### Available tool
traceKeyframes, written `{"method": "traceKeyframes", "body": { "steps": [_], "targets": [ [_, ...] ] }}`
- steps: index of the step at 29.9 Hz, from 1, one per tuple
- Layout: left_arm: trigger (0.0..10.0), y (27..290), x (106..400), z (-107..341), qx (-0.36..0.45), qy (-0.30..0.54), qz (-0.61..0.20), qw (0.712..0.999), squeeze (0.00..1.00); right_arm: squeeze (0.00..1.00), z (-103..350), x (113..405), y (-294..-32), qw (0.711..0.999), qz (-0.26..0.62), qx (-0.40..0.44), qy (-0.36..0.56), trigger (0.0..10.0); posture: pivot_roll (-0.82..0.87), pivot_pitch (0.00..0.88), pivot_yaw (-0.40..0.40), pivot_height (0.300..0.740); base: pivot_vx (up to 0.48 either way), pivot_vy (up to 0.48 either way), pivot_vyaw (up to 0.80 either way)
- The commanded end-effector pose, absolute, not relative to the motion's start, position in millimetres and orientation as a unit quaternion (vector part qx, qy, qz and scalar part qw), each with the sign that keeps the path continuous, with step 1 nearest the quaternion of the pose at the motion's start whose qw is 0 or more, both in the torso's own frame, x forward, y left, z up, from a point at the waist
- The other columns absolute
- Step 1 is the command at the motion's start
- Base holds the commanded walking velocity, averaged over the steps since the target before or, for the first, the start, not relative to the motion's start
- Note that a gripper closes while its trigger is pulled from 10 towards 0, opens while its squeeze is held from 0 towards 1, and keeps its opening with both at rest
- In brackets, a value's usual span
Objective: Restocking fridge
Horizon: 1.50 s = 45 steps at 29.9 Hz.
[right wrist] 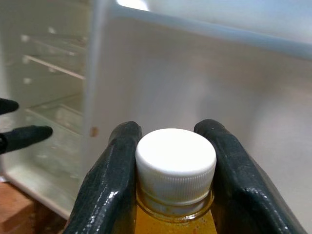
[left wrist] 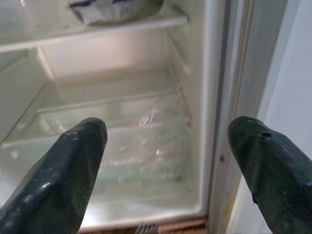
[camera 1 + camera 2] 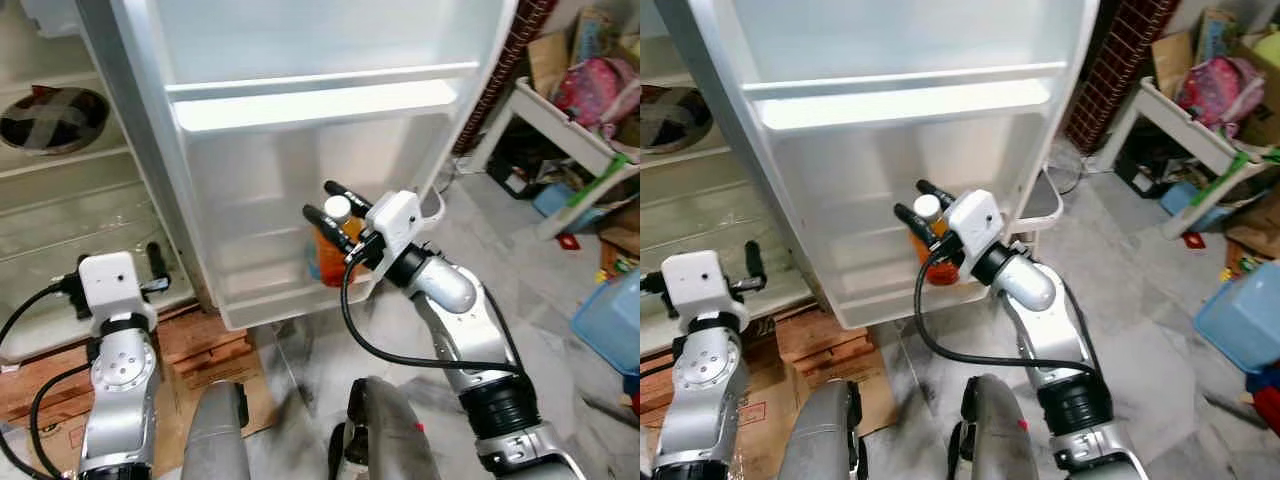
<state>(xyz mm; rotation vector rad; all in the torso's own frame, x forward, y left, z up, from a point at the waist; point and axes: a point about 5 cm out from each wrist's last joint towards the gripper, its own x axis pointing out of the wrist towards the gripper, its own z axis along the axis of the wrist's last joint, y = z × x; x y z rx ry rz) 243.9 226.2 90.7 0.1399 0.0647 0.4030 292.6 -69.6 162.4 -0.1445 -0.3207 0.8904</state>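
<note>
The right hand [image 3: 331, 205] sits at the centre of the head views, its two black fingers [image 1: 111, 180] pinched on the neck of an orange juice bottle [image 3: 328, 255], just under the white cap [image 1: 176, 158]; gripping high like this likely leaves the body free to drop into a narrow space. The bottle hangs upright, low against the inside of the open fridge door [image 3: 300, 130], its base down by the bottom door bin [image 3: 290, 300]. Whether it already rests on the bin floor cannot be told. It seems to be in the course of being stocked, with a place in the bin the likely goal. Above it a door shelf [image 3: 320, 100] runs across the upper part of the frame, so the hand comes in below that ledge. At the lower left of the frame the left hand [image 3: 120, 275] is held up before the fridge interior [image 2: 112, 126], its fingers [image 2: 63, 170] spread wide with nothing between them, apparently waiting. A wrapped dish [image 3: 50, 118] sits on an inner shelf at the upper left. Cluttered shelving [image 3: 575, 140] stands at the right edge.
</note>
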Motion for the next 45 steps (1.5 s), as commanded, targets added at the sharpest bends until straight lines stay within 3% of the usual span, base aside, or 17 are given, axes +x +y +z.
{"method": "traceKeyframes", "body": {
  "steps": [1, 5, 13, 21, 34, 45],
  "targets": [
    [10.0, 229.4, 238.0, 88.5, 0.059, 0.046, 0.215, 0.974, 0.0, 0.0, 162.0, 291.9, -68.7, 0.882, 0.438, -0.069, -0.16, 10.0, 0.06, 0.139, -0.057, 0.621, 0.0, 0.0, 0.0],
    [10.0, 240.5, 227.9, 78.4, 0.033, 0.085, 0.245, 0.965, 0.0, 0.0, 158.7, 292.5, -56.8, 0.87, 0.462, -0.067, -0.156, 10.0, 0.09, 0.16, -0.06, 0.591, 0.0, 0.0, 0.0],
    [10.0, 247.5, 218.4, 86.3, 0.053, 0.079, 0.245, 0.965, 0.0, 0.0, 150.0, 294.9, -42.0, 0.858, 0.489, -0.052, -0.148, 10.0, 0.14, 0.186, -0.048, 0.546, 0.0, 0.0, 0.0],
    [10.0, 249.7, 212.7, 92.2, 0.059, 0.077, 0.241, 0.966, 0.0, 0.0, 146.1, 297.8, -29.6, 0.851, 0.502, -0.057, -0.143, 10.0, 0.16, 0.207, -0.051, 0.546, 0.0, 0.0, 0.0],
    [10.0, 245.2, 210.0, 94.9, 0.057, 0.077, 0.24, 0.966, 0.0, 0.0, 149.9, 304.3, -29.5, 0.869, 0.467, -0.043, -0.157, 10.0, 0.16, 0.223, -0.065, 0.546, 0.0, 0.0, 0.47],
    [10.0, 244.5, 204.5, 96.4, 0.063, 0.078, 0.241, 0.965, 0.0, 0.0, 169.4, 321.0, -35.9, 0.894, 0.38, -0.096, -0.219, 10.0, 0.17, 0.244, -0.08, 0.541, 0.0, 0.0, 0.0]
  ]
}}
